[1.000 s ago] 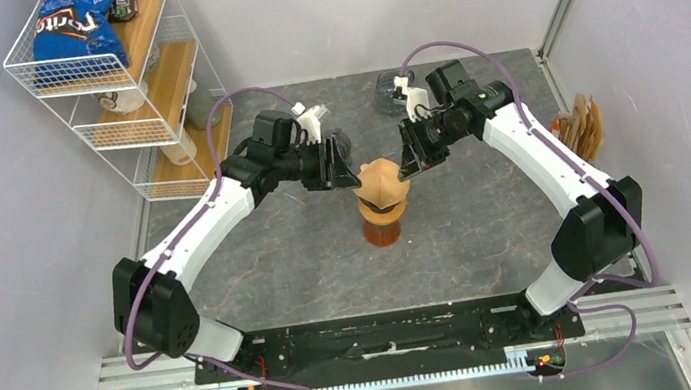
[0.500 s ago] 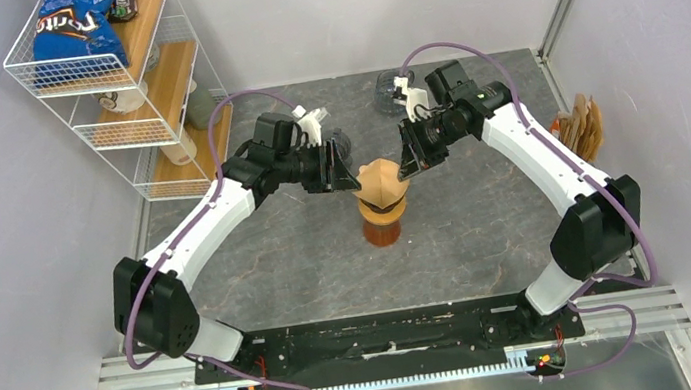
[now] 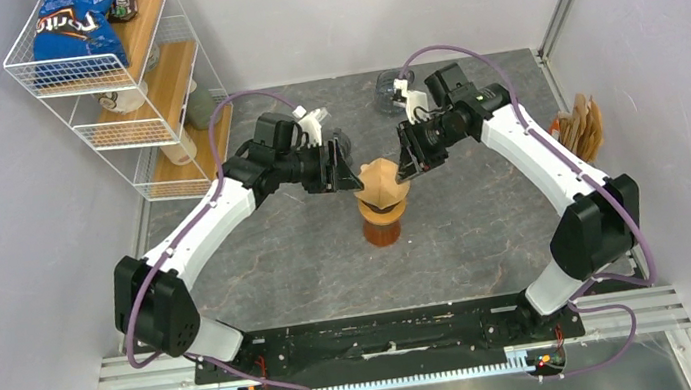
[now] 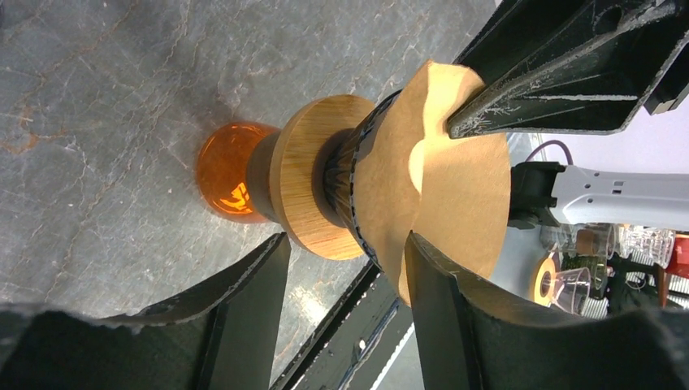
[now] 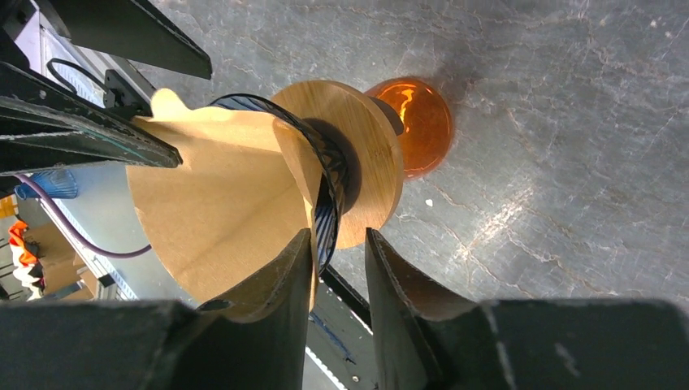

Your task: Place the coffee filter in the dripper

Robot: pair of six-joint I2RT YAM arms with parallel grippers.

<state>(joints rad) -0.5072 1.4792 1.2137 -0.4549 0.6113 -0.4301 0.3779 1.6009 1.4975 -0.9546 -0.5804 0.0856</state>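
The brown paper coffee filter (image 3: 382,180) sits as an open cone in the dark ribbed dripper (image 5: 329,191). The dripper has a wooden collar (image 4: 313,187) and stands on an orange glass base (image 3: 383,230). My left gripper (image 3: 351,176) is open at the filter's left side. In the left wrist view (image 4: 345,244) one finger overlaps the filter's edge (image 4: 455,162). My right gripper (image 3: 403,165) is open at the filter's right side. In the right wrist view (image 5: 339,236) its jaws straddle the dripper rim and the filter wall (image 5: 219,203), with a gap showing.
A white wire shelf (image 3: 111,95) with a blue chip bag (image 3: 75,24) stands at the back left. A glass (image 3: 388,88) stands at the back of the table. A stack of brown filters (image 3: 583,128) leans at the right edge.
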